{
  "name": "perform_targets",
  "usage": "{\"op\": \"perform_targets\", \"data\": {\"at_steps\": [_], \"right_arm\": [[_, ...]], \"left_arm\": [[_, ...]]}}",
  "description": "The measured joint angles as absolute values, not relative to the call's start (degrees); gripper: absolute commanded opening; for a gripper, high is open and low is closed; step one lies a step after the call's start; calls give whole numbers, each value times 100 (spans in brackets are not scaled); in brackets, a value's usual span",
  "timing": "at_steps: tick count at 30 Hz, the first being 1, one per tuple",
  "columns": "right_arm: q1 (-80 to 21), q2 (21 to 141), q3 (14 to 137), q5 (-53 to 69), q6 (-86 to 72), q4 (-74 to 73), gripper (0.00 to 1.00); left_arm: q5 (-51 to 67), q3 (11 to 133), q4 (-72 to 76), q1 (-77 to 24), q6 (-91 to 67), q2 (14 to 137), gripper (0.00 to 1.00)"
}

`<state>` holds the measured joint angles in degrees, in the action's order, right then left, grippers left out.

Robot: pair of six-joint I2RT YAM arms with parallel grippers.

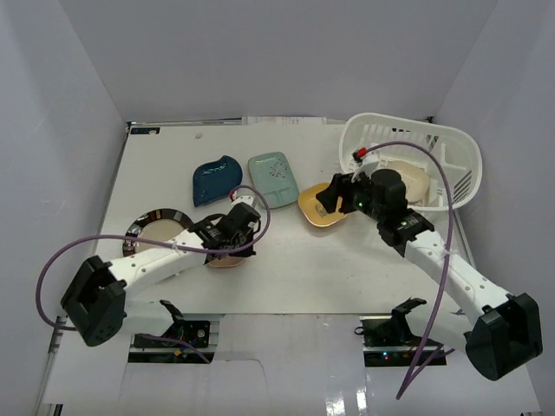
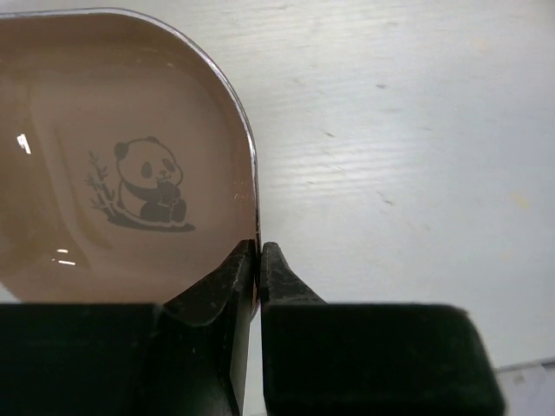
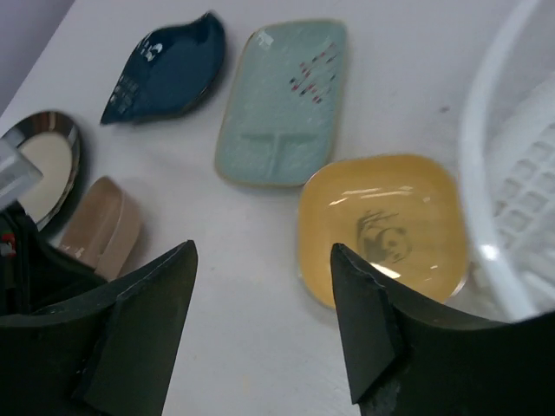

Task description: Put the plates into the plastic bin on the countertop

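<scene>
L jaws clenched on the rim of the tan plate, one finger inside the rim and one outside. The plate has a panda print and sits at the near-left-centre of the table, mostly under my left wrist in the top view. Can't tell if it's lifted or flat on the table.

R jaws spread wide, nothing between them, hanging over the yellow plate. That plate lies flat just beside the white bin, also w/ a panda print; can't tell if it touches the bin wall.

Bin is at the far right of the table, w/ a cream plate inside it, partly hidden by my right arm.

Other plates are out on the table. The pale green rect. plate is just behind the yellow one. The dark teal leaf plate is just left of the green, close but apart. The round dark-rimmed plate is at the left, next to the tan plate.
</scene>
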<state>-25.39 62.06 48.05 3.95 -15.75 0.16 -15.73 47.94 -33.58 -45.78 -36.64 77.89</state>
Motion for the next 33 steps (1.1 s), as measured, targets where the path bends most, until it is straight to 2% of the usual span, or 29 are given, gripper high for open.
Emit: {"op": "perform_targets", "data": {"at_steps": [7,14,21,27,33], "right_arm": [[-3588,6851,4029,1214,-2053,202,75],[-4285,7557,4032,1413,-2388,825,76],[-4722,8390,4062,1288,-2670,1166,68],[-4777,8917,4097,1219,-2941,1525,61],[-4777,9074,3968,1140,-3304,1920,63]], "left_arm": [[-720,4077,-2567,-4737,-3350,6519,0],[-401,3789,-2040,-4976,-3227,6825,0],[-375,3767,-1693,-5210,-3096,7011,0],[-366,3623,-1452,-5236,-3068,7008,0],[-432,3520,-1334,-5234,-3074,7008,0]]}}
